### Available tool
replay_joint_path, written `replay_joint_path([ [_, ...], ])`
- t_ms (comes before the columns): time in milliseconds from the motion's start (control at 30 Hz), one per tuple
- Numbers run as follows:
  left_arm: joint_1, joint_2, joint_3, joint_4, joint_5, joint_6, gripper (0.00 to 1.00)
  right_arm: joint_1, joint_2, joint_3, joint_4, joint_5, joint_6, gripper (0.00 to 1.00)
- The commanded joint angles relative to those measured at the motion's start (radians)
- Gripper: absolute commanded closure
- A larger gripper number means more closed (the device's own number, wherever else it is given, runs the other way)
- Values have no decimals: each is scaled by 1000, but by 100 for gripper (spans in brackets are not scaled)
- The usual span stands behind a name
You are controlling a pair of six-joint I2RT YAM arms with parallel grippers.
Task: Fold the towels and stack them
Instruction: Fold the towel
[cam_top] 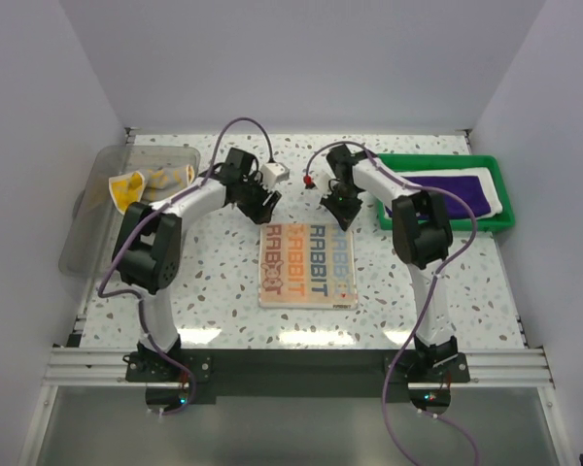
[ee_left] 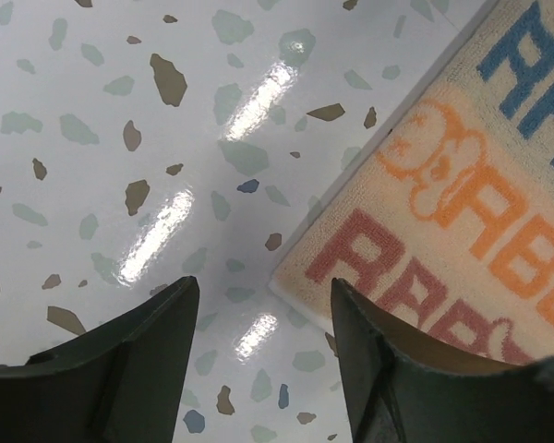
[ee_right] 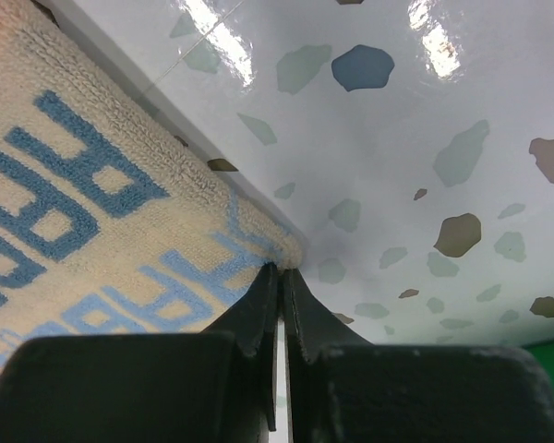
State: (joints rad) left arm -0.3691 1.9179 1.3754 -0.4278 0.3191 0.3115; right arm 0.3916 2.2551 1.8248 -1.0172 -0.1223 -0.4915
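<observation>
The pale towel with orange, blue and red letters (cam_top: 308, 264) lies folded flat in the middle of the table. My left gripper (cam_top: 262, 202) hovers open just off its far left corner; the wrist view shows the towel (ee_left: 443, 212) beside the spread fingers of that gripper (ee_left: 263, 295), with the towel's corner reaching between them. My right gripper (cam_top: 342, 210) sits at the far right corner, and its jaws (ee_right: 280, 269) are closed with their tips on the towel's corner (ee_right: 92, 231). The purple towel (cam_top: 457, 191) lies on the white towel (cam_top: 502, 206) in the green tray.
The green tray (cam_top: 447, 226) stands at the back right. A clear plastic bin (cam_top: 92, 218) at the back left holds yellow and pale cloths (cam_top: 141, 184).
</observation>
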Motion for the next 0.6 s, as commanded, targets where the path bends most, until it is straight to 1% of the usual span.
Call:
replay_joint_path([
  [0,-28,32,62,-52,15,57,38,9,43,2,-23,15,-21,100],
  [67,-36,49,70,-58,-1,61,41,15,41,-2,-17,18,-22,100],
  [100,-42,56,79,-68,-6,60,44,18,40,-5,-11,21,-19,100],
  [333,-50,90,96,-72,-54,61,48,29,32,-12,-1,26,-18,100],
  [400,-56,98,87,-69,-58,61,52,29,32,-19,3,29,-13,100],
  [567,-73,128,47,-46,-101,58,54,29,27,-35,14,42,-13,100],
])
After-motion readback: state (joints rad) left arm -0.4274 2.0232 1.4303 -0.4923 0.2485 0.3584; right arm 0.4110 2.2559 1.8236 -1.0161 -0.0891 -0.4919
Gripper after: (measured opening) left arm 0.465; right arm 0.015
